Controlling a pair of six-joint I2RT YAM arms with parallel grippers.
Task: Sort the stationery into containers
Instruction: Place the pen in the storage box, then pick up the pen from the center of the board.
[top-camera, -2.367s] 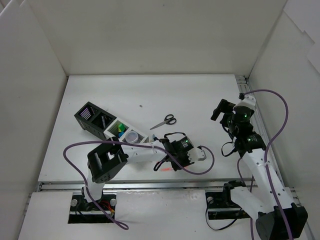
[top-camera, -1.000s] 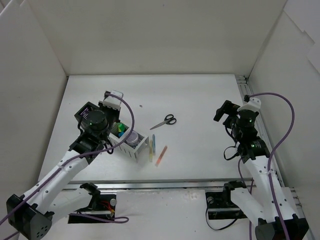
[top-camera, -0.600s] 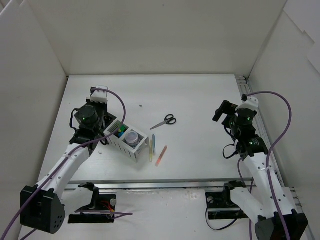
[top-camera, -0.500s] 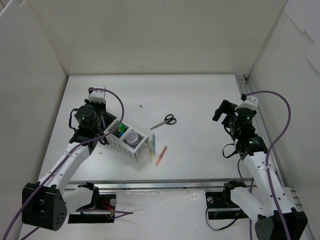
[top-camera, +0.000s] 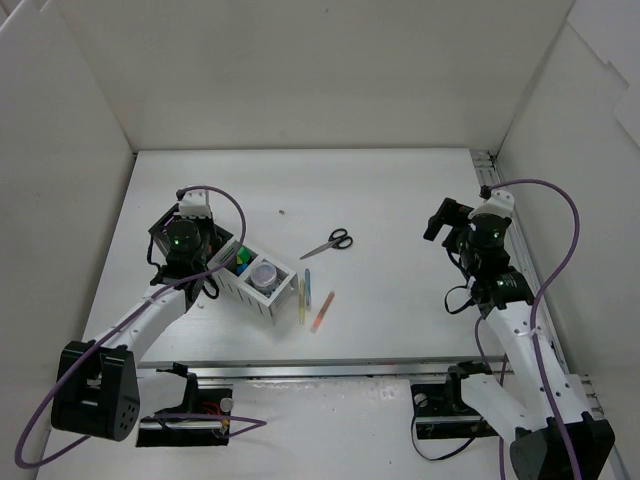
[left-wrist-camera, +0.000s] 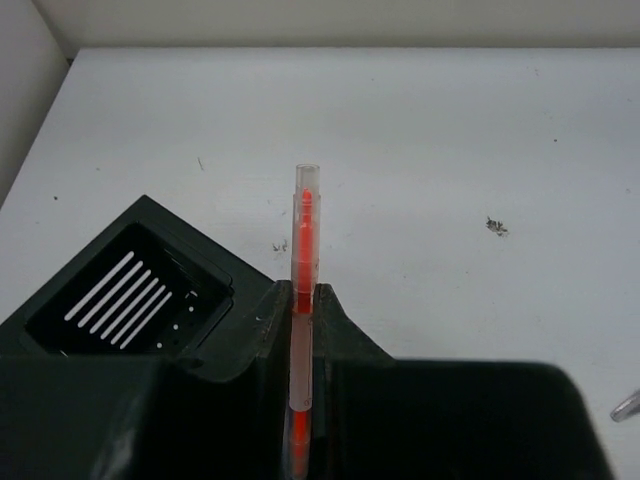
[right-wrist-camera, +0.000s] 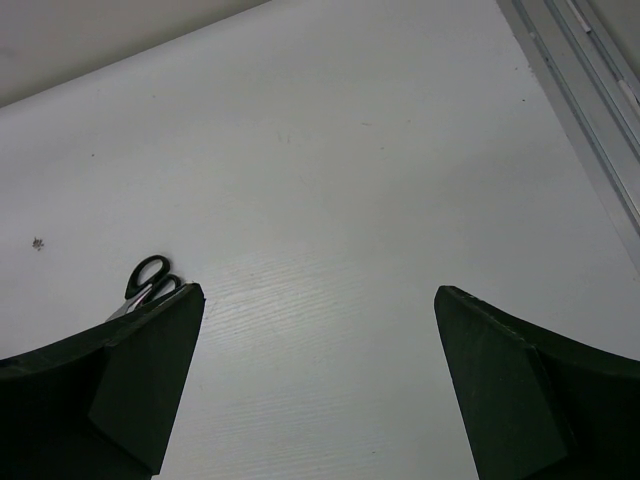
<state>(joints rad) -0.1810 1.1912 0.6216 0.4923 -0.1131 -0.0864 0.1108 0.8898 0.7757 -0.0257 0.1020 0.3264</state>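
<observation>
- The left gripper (left-wrist-camera: 303, 305), which was down among the loose pens (top-camera: 300, 300) right of the organiser (top-camera: 245, 295) moments ago, now hangs over the organiser's black end. Its jaws are clenched on a red pen (left-wrist-camera: 304, 230).
- The red pen points forward past the corner of a black box (left-wrist-camera: 200, 262). It looks close to a drop, and nothing has been released yet.
- Three loose pens lie just right of the organiser, with the scissors (top-camera: 330, 242) beyond them. Judging by this, much sorting remains.
- The right gripper (right-wrist-camera: 318, 335) idles well right of the organiser, jaws spread wide and empty, as it did a second ago.
- From above, the left gripper covers the organiser's black end.
- At the wrist, the red pen shows between the fingers down to the picture's bottom edge. Whether the pen stands over the black box's opening cannot be told.
- A right finger cuts off the scissors' blades.
</observation>
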